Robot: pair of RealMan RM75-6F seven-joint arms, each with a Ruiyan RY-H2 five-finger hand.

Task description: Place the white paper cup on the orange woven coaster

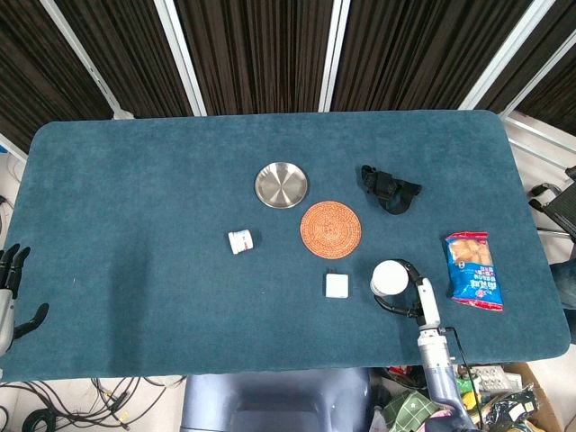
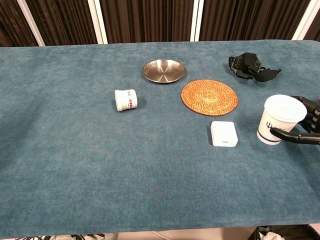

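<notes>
My right hand has its fingers curled around the white paper cup, and I fear squeezing could crush it, or it hits the white box before the orange woven coaster.

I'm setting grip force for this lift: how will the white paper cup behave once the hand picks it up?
The white paper cup looks thin-walled and probably light, so a hard squeeze from the right hand could crumple it. It stands upright, taller than its base is wide, so a sideways nudge might tip it. On its side it would likely roll in a curve.
</notes>
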